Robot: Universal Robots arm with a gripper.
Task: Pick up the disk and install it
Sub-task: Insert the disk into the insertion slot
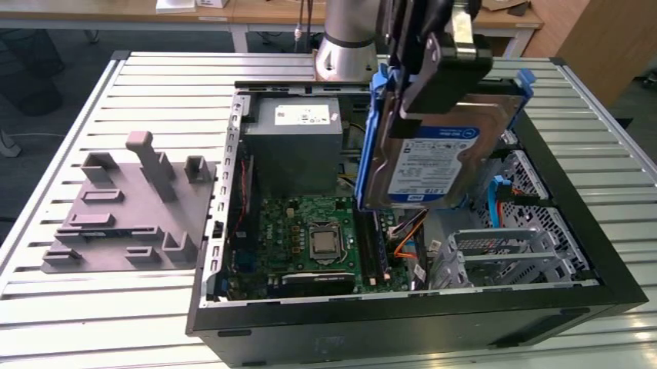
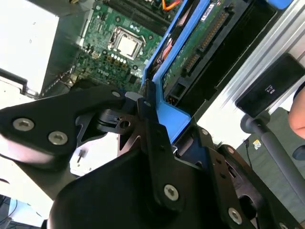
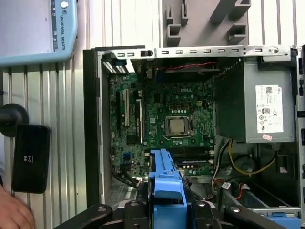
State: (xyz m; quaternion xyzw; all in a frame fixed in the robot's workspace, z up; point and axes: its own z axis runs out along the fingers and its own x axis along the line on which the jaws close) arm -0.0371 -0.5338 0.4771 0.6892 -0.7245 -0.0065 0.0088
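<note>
The disk (image 1: pixel 426 165) hangs upright above the open computer case (image 1: pixel 411 315), its white-and-blue label facing the exterior view and blue rails along its edges. My gripper (image 1: pixel 436 96) is shut on the disk's upper end. In the second wrist view the black fingers (image 2: pixel 147 119) clamp the blue rail, and the edge of the disk (image 2: pixel 195 52) runs away from them. The first wrist view has the disk's blue rail (image 3: pixel 166 186) edge-on between the gripper's (image 3: pixel 167 214) jaws, over the motherboard.
Inside the case lie a green motherboard (image 1: pixel 313 238), a grey power-supply box (image 1: pixel 298 146) and a silver metal bay (image 1: pixel 513 246) with a blue latch (image 1: pixel 500 201). A grey fixture plate (image 1: pixel 134 207) sits on the slatted table. A person's hand (image 3: pixel 14 210) rests near a black device (image 3: pixel 29 157).
</note>
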